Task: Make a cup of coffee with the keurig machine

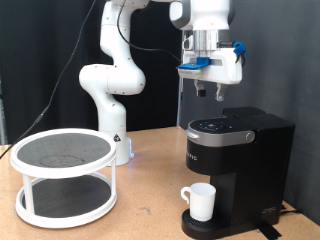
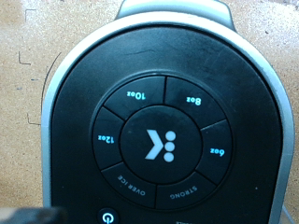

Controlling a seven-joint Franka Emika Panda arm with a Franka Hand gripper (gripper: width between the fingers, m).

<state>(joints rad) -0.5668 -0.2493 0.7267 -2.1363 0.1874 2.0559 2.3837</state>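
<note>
Hand hovering above the keurig machine!
Cup sits under its spout, buttons lit; fingers look mostly open, grasping nothing. Press straight down, centred.

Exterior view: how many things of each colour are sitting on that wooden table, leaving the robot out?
White: 2, a plain white ceramic mug on the machine's drip tray, and a round white two-tier rack with dark mesh shelves.
Black: 1, a boxy black coffee machine under the robot's gripper.
Total: 3
</note>
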